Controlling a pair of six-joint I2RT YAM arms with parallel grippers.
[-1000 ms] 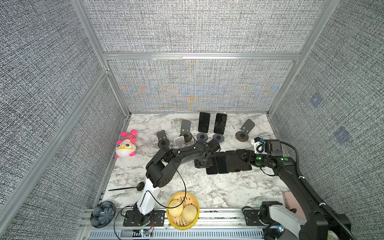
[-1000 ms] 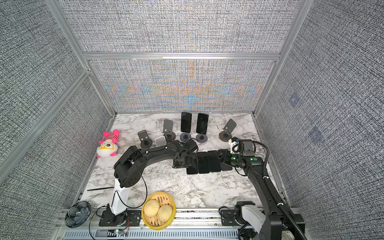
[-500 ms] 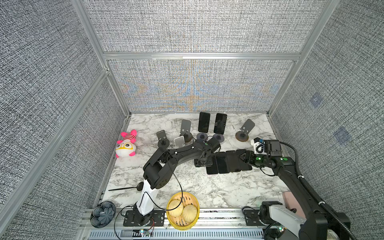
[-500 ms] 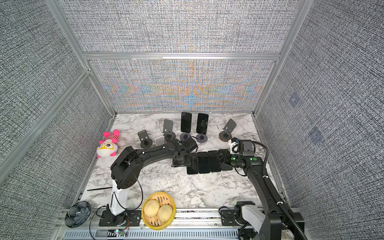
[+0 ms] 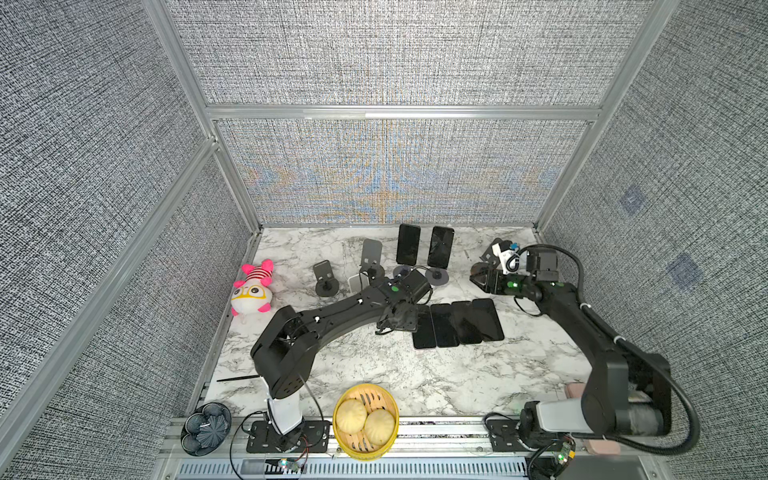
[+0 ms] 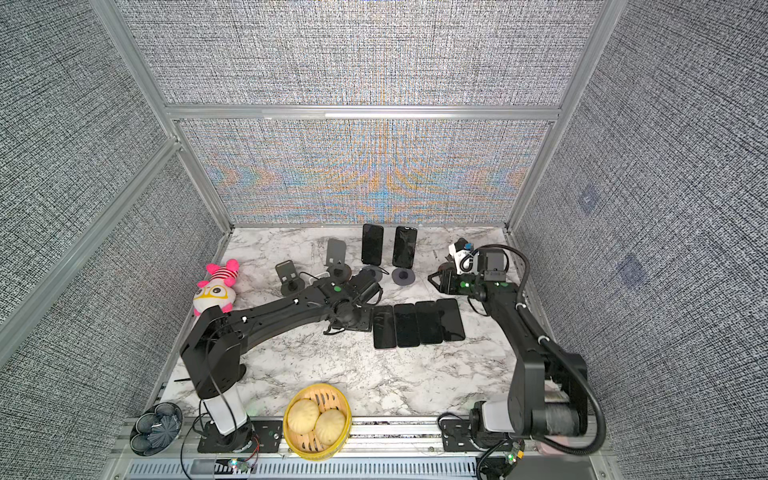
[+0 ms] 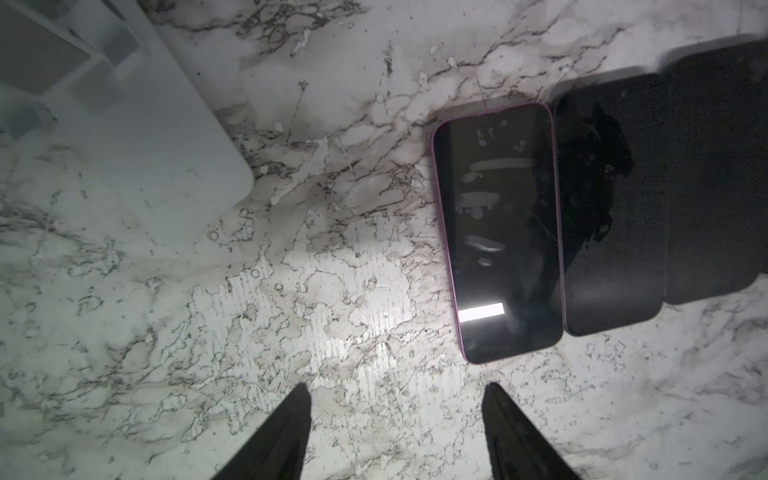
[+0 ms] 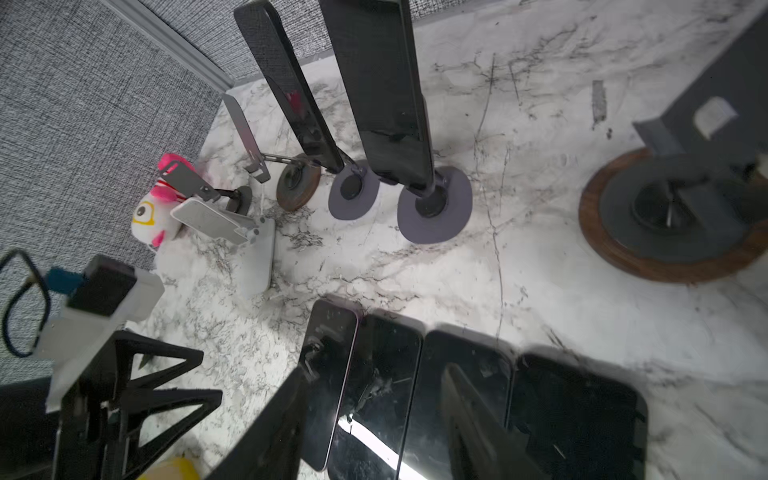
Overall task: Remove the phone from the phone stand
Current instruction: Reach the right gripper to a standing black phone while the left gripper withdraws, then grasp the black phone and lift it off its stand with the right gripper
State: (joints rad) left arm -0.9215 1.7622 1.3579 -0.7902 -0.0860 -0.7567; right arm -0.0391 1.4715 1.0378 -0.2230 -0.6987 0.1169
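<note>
L gripper point(image 7: 395, 390): black fingers spread, nothing betw. them, over white marble desk point(image 7: 249, 311), just beside pink-edged black phone point(image 7: 498, 232), which lies flat, screen up, off any stand, at end of row of four flat phones point(image 5: 465, 322) set edge to edge; white empty stand point(image 7: 124, 137) near. R gripper point(image 8: 376, 368): fingers spread, empty, above same row, wood-rimmed empty stand point(image 8: 665, 224) close by. Back of desk: two upright black phones point(image 5: 408, 244) leaning side by side, ea. on grey round-base stand point(image 8: 434, 208), apart from both grippers.
</note>
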